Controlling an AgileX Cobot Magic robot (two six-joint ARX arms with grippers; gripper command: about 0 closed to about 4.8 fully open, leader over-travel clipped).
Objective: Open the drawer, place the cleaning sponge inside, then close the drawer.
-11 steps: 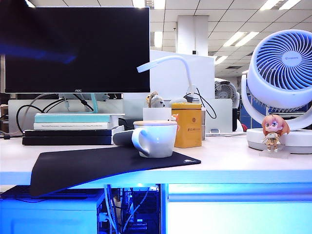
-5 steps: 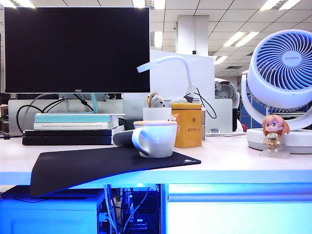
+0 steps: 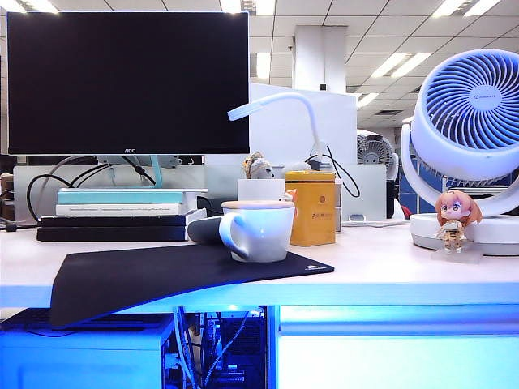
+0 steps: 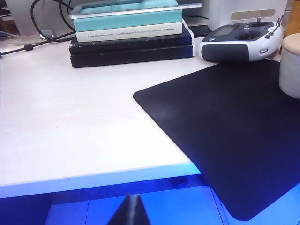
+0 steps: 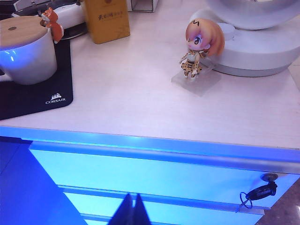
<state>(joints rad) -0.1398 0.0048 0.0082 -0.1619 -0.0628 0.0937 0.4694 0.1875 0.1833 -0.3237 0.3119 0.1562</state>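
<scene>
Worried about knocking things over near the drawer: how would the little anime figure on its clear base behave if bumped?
The figure looks top-heavy, its big head over a thin body, so it probably tips easily. Its flat clear base on the smooth desk would likely slide first. It seems light plastic, possibly fragile at the thin limbs.

Open-plan office, white tiled ceiling (image 3: 340, 12) with long fluorescent light panels (image 3: 403, 63). Square white pillar (image 3: 321, 57) mid-room. Pale wooden desk top (image 3: 389, 267) runs full width, blue glow along its front edge and underneath. White partition panel (image 3: 324, 121) behind desk. Tangle of cables (image 3: 219, 348) hangs in gap below desk.
</scene>
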